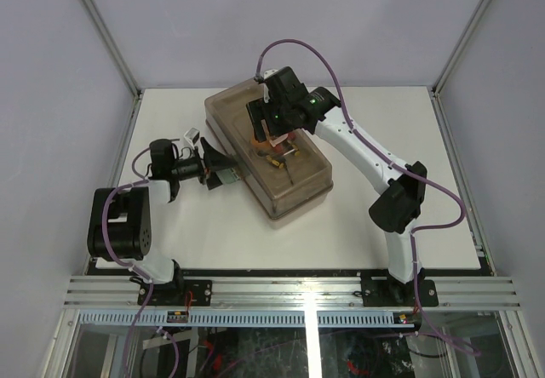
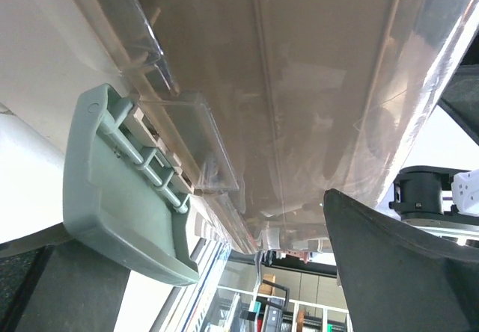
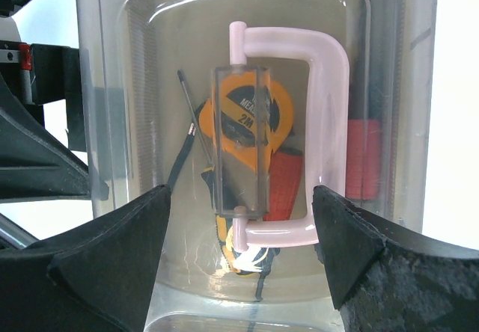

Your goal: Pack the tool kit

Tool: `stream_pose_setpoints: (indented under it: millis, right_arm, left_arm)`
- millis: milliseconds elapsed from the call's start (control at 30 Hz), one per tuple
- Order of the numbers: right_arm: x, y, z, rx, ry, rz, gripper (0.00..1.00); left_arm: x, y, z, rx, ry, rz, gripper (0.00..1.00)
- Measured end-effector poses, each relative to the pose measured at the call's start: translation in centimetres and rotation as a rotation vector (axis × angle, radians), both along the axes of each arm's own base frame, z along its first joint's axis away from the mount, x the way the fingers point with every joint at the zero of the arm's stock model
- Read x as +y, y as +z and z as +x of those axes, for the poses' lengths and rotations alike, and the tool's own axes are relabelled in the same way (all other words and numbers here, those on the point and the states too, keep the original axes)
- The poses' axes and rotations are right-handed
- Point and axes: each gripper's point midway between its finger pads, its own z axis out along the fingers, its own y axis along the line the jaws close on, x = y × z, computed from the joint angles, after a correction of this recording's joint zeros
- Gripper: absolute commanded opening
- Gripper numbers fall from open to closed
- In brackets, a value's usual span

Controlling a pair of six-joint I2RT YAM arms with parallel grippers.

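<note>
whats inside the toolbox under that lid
Through the translucent lid, an orange tape measure shows beneath the handle, with a thin dark tool beside it and a red item to the right. The rest is blurred by the lid.

Toolbox: beige base, smoky translucent lid shut, set diagonally. Directly below the right gripper: pale handle folded flat, orange tape measure visible inside. Grey-green latch sits just beside the left gripper.

orange tape measure, label reads "2M"
</note>
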Motion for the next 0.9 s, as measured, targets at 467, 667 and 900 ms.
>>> stream_pose_setpoints:
  millis: [467,667,900]
  right_arm:
    - [0.3,-0.1,-0.6,0.007,0.004,0.005,0.82]
    - [0.4,-0.7,-1.2,0.015,0.011,0.001,0.82]
    - [0.4,-0.7,-1.2,0.009,0.01,0.008,0.82]
  left_arm:
    - [0.1,1.4,-0.1,-0.002,-0.028,0.043,1.0]
    - [0.2,1.9,-0.3,-0.003,-0.046,0.071,1.0]
    - [0.2,2.4,-0.1,-0.014,-0.052,0.084,1.0]
